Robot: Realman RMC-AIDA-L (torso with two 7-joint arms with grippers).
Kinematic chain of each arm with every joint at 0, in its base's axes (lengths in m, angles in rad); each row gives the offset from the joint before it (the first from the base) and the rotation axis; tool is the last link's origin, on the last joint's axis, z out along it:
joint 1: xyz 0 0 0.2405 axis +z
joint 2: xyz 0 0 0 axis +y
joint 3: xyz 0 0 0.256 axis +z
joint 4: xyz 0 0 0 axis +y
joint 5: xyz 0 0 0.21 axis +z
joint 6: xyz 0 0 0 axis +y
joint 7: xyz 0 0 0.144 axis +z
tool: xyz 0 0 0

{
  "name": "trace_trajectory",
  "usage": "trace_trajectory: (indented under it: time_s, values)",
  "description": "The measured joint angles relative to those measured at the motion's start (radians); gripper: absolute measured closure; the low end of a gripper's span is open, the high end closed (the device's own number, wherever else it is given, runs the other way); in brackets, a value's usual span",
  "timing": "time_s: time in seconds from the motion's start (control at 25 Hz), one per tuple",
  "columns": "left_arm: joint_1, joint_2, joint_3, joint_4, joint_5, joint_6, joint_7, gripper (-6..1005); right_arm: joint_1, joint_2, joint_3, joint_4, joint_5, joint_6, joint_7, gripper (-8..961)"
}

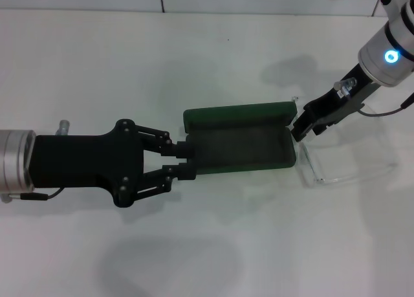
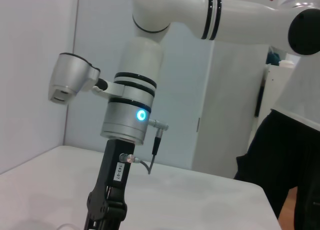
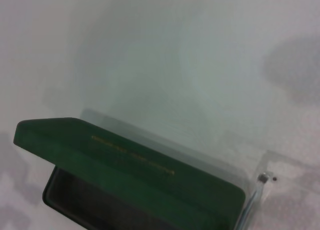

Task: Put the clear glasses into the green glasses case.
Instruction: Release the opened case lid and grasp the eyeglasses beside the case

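At table centre, the green glasses case [image 1: 240, 142] lies open, its long axis running left–right across the robot's front, lid standing up along the far edge, dark lining exposed and nothing in the tray. Left gripper [image 1: 187, 160] sits at the case's left end, well above the table; its two black fingers [image 1: 183, 172] are set narrow, above the case's end wall. They hover above it, not steadying it. The clear glasses [image 1: 346, 164] lie on the white table [image 1: 97, 57] just beyond the case's right end, nearly touching it; front piece close to the case, arms trailing away toward the right. Right gripper [image 1: 301, 130] is down at the gap between case end and frame, by the frame's far corner hinge. Cannot tell whether its jaws are parted or closed on the frame. The right wrist view shows the lid's outside with its gold lettering and, past the lid's end, a corner of the clear frame with a small metal hinge. Judgement: the right arm is far the nearer to the glasses. The glasses need to travel leftward over the case's end wall, turned to lie lengthwise along the tray.
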Motion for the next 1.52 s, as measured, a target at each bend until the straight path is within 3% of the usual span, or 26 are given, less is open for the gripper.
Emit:
trace_trajectory:
  time_s: [1.52]
  values:
    - [0.003,-0.005,-0.004,-0.035,0.012,-0.008,0.041,724,-0.003,0.003,-0.025,0.060,0.064,0.030,-0.031,565]
